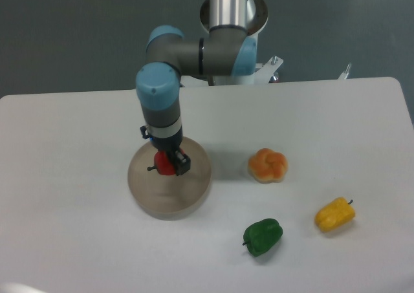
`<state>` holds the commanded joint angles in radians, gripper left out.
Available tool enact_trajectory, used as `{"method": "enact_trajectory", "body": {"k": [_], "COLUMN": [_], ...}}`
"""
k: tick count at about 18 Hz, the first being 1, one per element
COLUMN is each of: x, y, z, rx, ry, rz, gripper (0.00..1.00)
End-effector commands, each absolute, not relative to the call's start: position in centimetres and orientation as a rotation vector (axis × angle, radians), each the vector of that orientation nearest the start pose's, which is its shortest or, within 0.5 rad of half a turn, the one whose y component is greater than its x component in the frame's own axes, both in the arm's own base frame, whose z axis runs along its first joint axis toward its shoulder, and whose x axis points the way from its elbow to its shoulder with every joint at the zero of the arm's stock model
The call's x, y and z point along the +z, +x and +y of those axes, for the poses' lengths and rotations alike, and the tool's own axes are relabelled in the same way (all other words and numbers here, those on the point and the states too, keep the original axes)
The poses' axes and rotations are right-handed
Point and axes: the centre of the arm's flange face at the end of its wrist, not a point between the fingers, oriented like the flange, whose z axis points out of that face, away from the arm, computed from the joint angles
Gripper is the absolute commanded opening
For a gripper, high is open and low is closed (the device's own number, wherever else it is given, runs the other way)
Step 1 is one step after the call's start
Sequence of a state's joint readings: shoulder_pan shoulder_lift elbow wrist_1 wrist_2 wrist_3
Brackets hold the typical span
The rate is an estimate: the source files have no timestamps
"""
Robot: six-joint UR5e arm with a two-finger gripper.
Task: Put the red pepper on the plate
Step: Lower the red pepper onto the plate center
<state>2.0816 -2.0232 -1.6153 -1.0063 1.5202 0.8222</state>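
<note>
The red pepper (165,165) was clenched in the end effector (169,164), suspended over the upper-middle portion of the plate (152,196); whether it already touched the plate surface could not be determined from the fixed view. The end effector pointed straight down, its dark jaws closed on the sides of the pepper, with the short dark stem projecting to the left. Principal risk, as judged from this position: if the pepper was released while above the surface, its rounded, glossy body would likely roll, and the low rim of the plate would offer little restraint. A second risk was that a smooth skin might cling to one jaw on opening and be dragged sideways. A third was that downward travel beyond contact would press the pepper into the plate and shift the plate on the smooth white bench (77,125). The plate was a round, flat, matte beige-grey disc, apparently rigid. The pepper appeared hard and shiny, probably a moulded plastic item. Elsewhere on the bench, well apart from the plate, lay an orange lobed bread roll (268,165) with a soft sheen, a dark green pepper (262,236) with a glossy surface and a short stem, and a yellow pepper (335,215), elongated and lying on its side.
</note>
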Motion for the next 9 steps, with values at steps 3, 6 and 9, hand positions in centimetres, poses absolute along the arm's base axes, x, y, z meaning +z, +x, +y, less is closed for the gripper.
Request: {"method": "enact_trajectory", "body": {"k": [3,6,9], "x": [25.9,25.4,25.0], "y": [-19.3,-19.5,-19.5], "z": [62.6,62.8,62.8], "rx": [-0.013,-0.037,-0.042], "ry": [-3.018,-3.014,-3.012], "rz": [0.481,0.479,0.502], "gripper": [0.33,0.33,0.33]}}
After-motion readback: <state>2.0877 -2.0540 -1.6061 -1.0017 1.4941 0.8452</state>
